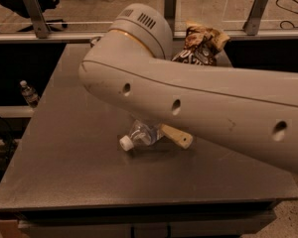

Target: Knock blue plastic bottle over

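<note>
The blue plastic bottle (141, 134) is clear with a white cap (125, 143). It lies on its side on the grey table (64, 172), near the middle, cap pointing left toward the front. My gripper (178, 136) is just right of the bottle, low over the table; only a beige tip of it shows under my large grey arm (188, 103). The arm crosses the view from the right and hides the rest of the gripper and part of the bottle.
A crumpled brown snack bag (201, 46) sits at the table's far edge. A small bottle with a white cap (29, 94) stands off the table at the left. Metal posts (34, 14) and a rail run behind the table.
</note>
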`<state>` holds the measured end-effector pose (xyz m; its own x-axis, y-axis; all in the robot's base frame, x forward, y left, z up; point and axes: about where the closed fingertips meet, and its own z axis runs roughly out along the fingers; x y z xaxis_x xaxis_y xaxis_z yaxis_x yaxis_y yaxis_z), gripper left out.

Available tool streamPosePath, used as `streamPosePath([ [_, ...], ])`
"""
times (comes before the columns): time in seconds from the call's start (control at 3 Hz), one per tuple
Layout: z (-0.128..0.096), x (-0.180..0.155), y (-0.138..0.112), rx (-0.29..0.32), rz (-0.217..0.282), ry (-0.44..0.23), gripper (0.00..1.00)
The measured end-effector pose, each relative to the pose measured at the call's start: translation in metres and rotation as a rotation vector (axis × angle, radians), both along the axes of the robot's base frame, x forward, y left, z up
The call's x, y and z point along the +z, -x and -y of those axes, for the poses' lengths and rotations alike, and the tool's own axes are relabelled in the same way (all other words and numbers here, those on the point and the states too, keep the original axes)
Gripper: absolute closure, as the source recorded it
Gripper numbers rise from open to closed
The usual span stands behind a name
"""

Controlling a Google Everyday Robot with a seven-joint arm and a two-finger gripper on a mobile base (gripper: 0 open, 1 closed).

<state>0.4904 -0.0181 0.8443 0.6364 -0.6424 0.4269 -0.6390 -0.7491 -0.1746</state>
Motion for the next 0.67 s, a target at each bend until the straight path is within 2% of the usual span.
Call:
streamPosePath([
  [0.33,0.009,0.009,0.001,-0.031,0.001,-0.041,0.0],
  [0.67,0.035,0.032,0.003,-0.082,0.014,-0.112,0.0],
])
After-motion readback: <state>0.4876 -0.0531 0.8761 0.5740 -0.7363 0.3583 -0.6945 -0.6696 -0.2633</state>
